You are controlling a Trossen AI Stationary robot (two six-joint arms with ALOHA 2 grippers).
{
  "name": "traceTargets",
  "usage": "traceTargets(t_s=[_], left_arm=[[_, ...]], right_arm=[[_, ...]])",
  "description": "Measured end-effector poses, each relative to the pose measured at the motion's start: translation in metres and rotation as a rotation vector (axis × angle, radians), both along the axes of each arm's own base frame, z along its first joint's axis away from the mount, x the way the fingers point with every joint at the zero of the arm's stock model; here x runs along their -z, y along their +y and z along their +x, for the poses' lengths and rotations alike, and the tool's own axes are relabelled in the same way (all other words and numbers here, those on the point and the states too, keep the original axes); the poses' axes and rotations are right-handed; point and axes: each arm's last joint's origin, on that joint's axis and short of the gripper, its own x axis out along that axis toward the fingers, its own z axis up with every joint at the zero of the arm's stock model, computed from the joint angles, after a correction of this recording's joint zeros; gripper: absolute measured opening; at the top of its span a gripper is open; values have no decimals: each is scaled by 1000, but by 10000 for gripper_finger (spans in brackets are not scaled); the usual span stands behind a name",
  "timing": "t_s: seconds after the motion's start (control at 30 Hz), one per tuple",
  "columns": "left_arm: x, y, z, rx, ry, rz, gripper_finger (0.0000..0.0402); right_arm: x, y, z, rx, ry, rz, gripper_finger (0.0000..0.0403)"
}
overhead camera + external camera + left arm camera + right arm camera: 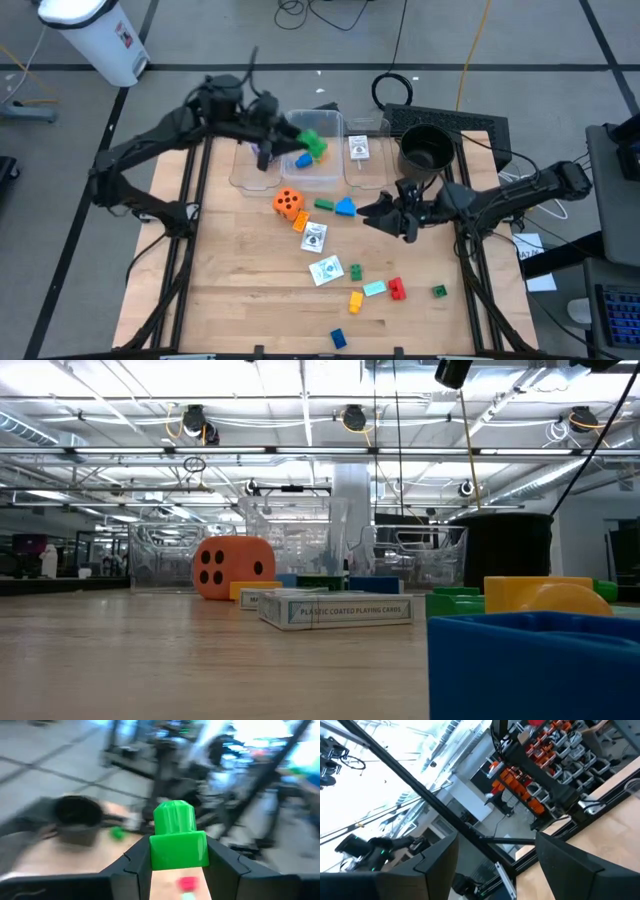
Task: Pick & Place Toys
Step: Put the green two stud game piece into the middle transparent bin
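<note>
Table (240,290): pale wood planks, matte, visible grain.

Clear plastic tub (262,176): thin glossy walls, at the far edge of the table. It holds a blue block (303,160); a white printed card (359,148) is in a second clear tub to its right.

Black round pot (428,150): matte, cylindrical, just right of the tubs.

Loose toys on the wood:
- Orange die (288,203), rounded corners, black dots, just in front of the tub. In the low view its dotted face (232,568) looks smooth and matte.
- Green flat block (324,205) and blue wedge-shaped block (345,207), side by side, right of the die.
- Two white printed cards (315,238) and (327,270) near the table's middle. The low view shows one as a boxed deck with printed lettering (338,608).
- Nearer the front: small green block (355,270), teal block (374,288), red block (397,289), dark green block (439,291), yellow block (355,301), blue block (338,339).

Left gripper (300,140): the arm reaches in from the left side with its elbow bent, gripper over the tub. The jaws are narrow and clamped on a bright green block (178,842): smooth glossy plastic, square body, one round stud on top. The fingers (132,865) press its two flat sides.

Right gripper (378,213): the arm comes in from the right side, raised and stretched toward the middle, gripper just right of the blue wedge. In the right wrist view the two dark fingers (437,860) stand apart with nothing between them.
</note>
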Motion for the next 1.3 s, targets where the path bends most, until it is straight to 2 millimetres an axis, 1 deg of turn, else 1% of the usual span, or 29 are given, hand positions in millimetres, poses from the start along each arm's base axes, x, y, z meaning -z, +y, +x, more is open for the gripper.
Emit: traceTargets(t_s=[0.1, 0.2, 0.3, 0.43, 0.57, 0.67, 0.83, 0.9, 1.0, 1.1, 1.23, 1.3], left_arm=[[0, 10, -8, -129, 30, 38, 138], [4, 18, -6, -183, 48, 41, 138], [12, 26, 5, -211, 73, 55, 139], [35, 46, 23, -250, 149, 20, 139], [53, 68, 36, -269, 208, -32, 140], [59, 85, 46, -294, 285, -43, 140], [55, 117, 60, -327, 433, -3, 140], [61, 130, 66, -342, 524, 2, 140], [77, 147, 76, -346, 650, -7, 140], [94, 158, 83, -350, 751, -27, 140], [122, 168, 92, -379, 868, -41, 140], [132, 170, 96, -387, 902, -39, 140]], right_arm=[[1, 3, 0, 1, 5, 3, 253], [2, 5, 1, 47, 15, 13, 254], [5, 5, 3, 75, 26, 15, 253], [9, 6, 6, 74, 56, 10, 254], [13, 6, 7, 74, 85, 2, 254], [15, 7, 7, 74, 110, -6, 254], [17, 6, 7, 77, 130, -11, 254], [19, 6, 8, 78, 150, -17, 254], [20, 6, 8, 78, 164, -21, 254], [22, 6, 8, 79, 184, -27, 254], [25, 6, 8, 80, 208, -33, 254], [26, 6, 8, 80, 218, -36, 254]])
